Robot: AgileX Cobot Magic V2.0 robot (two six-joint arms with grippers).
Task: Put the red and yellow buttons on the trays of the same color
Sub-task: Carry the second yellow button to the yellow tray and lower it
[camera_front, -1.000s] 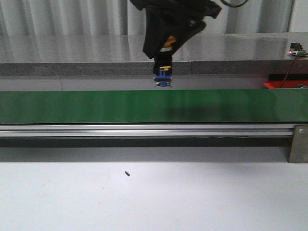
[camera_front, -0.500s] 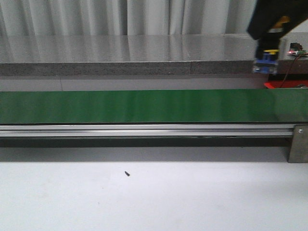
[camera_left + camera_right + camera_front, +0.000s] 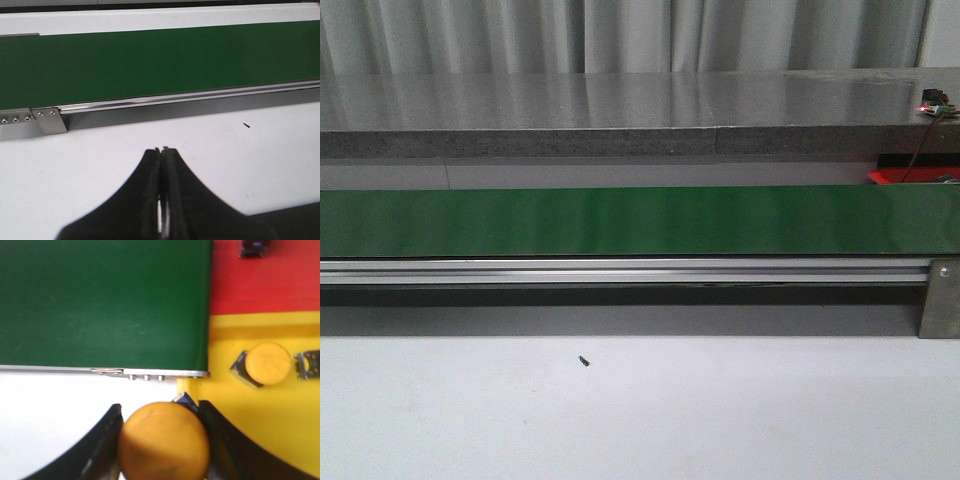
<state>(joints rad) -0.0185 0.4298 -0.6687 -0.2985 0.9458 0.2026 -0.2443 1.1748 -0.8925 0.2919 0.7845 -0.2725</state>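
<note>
My right gripper [image 3: 160, 409] is shut on a yellow button [image 3: 164, 442] with a blue base, held just beside the edge of the yellow tray [image 3: 280, 435], near the end of the green belt [image 3: 100, 300]. A second yellow button [image 3: 268, 363] lies on that tray. The red tray [image 3: 270, 287] adjoins it further on; the front view shows it only as a sliver [image 3: 910, 177] at the far right. My left gripper [image 3: 161, 149] is shut and empty above the white table. Neither gripper appears in the front view. No red button shows.
The long green belt [image 3: 620, 220] on its aluminium rail [image 3: 620, 270] crosses the front view, with a grey ledge [image 3: 620, 140] behind. A dark part [image 3: 254, 247] sits on the red tray, and a metal piece [image 3: 310, 364] on the yellow one. A tiny black speck [image 3: 584, 361] lies on the white table.
In the front view the right arm, carrying the yellow button, swept from the middle above the belt to the right and has left the picture.
</note>
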